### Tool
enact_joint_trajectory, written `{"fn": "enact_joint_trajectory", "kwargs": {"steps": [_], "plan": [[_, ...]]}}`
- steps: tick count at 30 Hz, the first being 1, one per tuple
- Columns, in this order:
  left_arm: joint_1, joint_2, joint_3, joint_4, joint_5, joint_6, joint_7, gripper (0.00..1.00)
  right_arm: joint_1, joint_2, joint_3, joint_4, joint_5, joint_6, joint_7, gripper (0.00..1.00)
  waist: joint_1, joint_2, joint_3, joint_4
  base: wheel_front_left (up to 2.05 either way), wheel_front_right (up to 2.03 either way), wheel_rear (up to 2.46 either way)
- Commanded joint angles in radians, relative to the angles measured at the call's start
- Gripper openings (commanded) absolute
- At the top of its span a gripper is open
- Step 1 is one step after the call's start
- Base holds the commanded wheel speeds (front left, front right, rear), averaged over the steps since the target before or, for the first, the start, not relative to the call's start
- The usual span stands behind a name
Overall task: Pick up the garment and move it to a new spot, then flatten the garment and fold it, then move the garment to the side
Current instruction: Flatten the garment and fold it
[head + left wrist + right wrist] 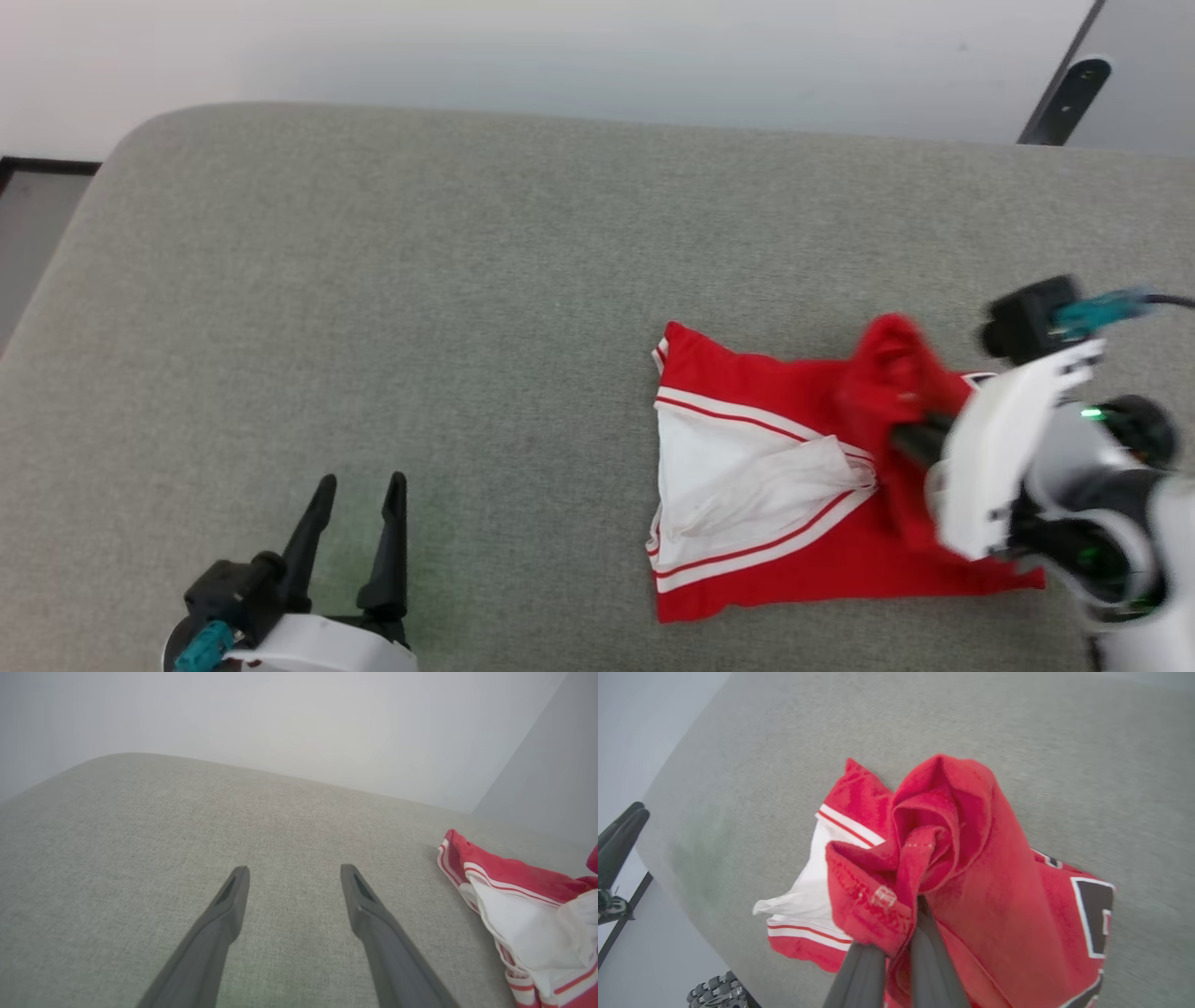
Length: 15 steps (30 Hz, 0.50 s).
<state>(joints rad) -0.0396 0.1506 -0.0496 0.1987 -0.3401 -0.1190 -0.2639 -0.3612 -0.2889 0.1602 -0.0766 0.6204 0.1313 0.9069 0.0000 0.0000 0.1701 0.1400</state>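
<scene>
The garment (pixel 775 392) is lying crumpled on the right half of the grey woven-cloth surface (pixel 373 280), toward its near edge, with one red fold bunching up where the right gripper (pixel 901 945) is pinching it. That gripper's two dark fingers are sitting almost together, closed on a stitched red hem, and their tips are hiding inside the fold. The left gripper (pixel 361 481) is hovering at the near left, well apart from the cloth, its fingers spread wide and holding nothing. The fabric is reading as thin, light and limp: it is draping and puckering around the pinch rather than keeping any shape. I am judging it will sag and trail when lifted, and that a single pinch is gathering several layers at once. It is looking a little slick, like a sports knit, though the hem is probably giving the jaws some purchase. For flattening, I am thinking the corners along the striped trim (pixel 747 411) are offering better holds. The white panel (pixel 738 467) is lying wrinkled, and a black white-outlined number (pixel 1094 914) is showing on the red side. The surface is looking matte and coarse, with rounded corners.
</scene>
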Motion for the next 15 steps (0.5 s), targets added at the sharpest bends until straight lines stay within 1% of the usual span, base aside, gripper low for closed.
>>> {"fn": "enact_joint_trajectory", "kwargs": {"steps": [1, 6, 10, 15], "plan": [[-0.002, -0.003, -0.002, 0.002, 0.008, -0.006, 0.000, 1.00, -0.009, 0.012, 0.027, 0.002, 0.005, -0.001, 0.002, 0.00, 0.0000, 0.0000, 0.005, 0.014, 0.00, 0.00, 0.00], [-0.025, -0.011, -0.018, 0.014, 0.006, -0.009, 0.000, 1.00, -0.052, 0.054, 0.132, 0.058, -0.004, -0.001, -0.022, 0.00, 0.0000, 0.0000, 0.017, 0.048, 0.00, 0.00, 0.00], [-0.044, -0.017, -0.028, 0.024, 0.002, -0.012, 0.000, 1.00, -0.086, 0.072, 0.178, 0.119, -0.016, -0.001, -0.064, 0.00, 0.0000, 0.0000, 0.027, 0.071, 0.00, 0.00, 0.00], [-0.061, -0.024, -0.029, 0.029, -0.001, -0.011, 0.000, 1.00, -0.119, 0.091, 0.221, 0.195, -0.015, -0.001, -0.106, 0.00, 0.0000, 0.0000, 0.040, 0.082, 0.00, 0.00, 0.00]]}}
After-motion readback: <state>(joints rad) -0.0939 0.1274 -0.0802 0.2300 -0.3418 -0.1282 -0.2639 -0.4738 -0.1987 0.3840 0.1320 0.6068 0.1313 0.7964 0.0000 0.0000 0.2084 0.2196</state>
